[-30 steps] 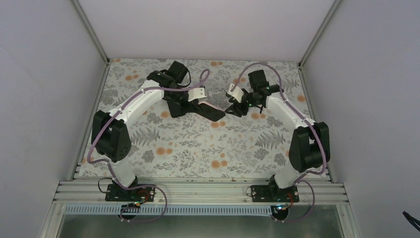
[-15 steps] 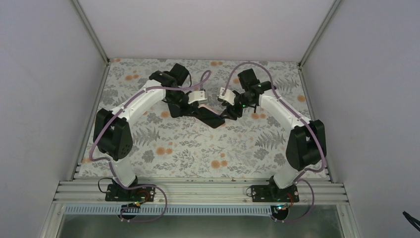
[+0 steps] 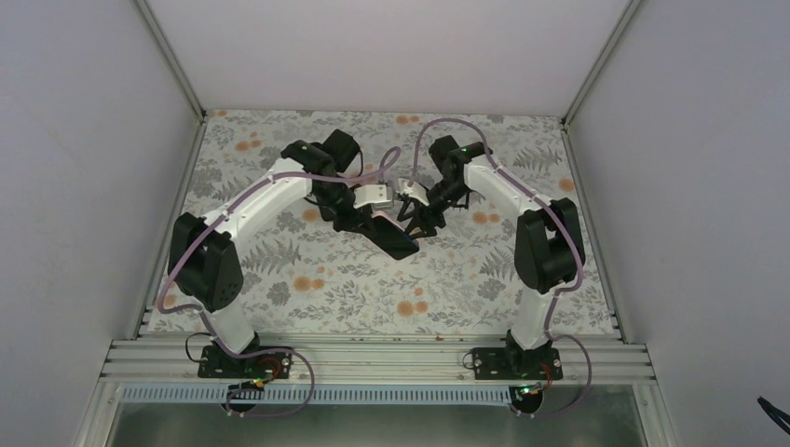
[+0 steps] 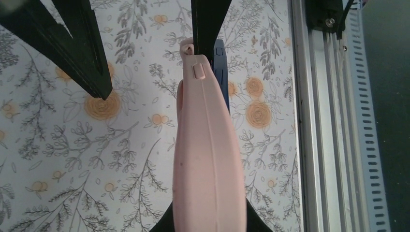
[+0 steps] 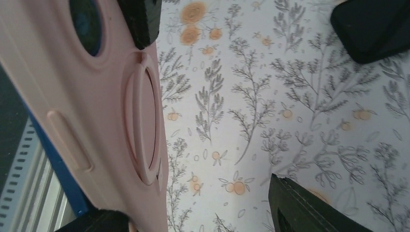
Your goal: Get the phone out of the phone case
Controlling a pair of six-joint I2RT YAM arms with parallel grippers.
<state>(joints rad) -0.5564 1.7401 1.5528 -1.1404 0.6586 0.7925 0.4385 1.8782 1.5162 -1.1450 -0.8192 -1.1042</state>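
Centre of the floral table (image 3: 307, 279), both arms meeting above it. The left gripper (image 3: 359, 212) is clamped on the pink phone case (image 4: 208, 159), one finger on each broad face, holding it clear of the tabletop. The long axis of the case runs straight out from that gripper, slanting from far-left to near-right in the overhead view, with the free end toward the right arm.

The right gripper (image 3: 415, 222) is spread wide. One of its fingers (image 4: 80, 43) hangs well apart from the case, while the other touches the free end, where the pink shell and the phone (image 4: 220, 72) meet.

The phone sits in the case and shows in the wrist views only as a thin blue strip along one long edge. Whether that corner has lifted from the shell cannot be told.

The overhead view gives only a dark slab between the two grippers, with a thin pink rim visible. The left wrist view shows the case edge-on, with a small side button and the near rail (image 4: 314, 121) beyond. The right wrist view alone shows the back face, with a camera opening (image 5: 87, 24) and a raised ring (image 5: 142, 116). The end of the case is cut off there by the frame.
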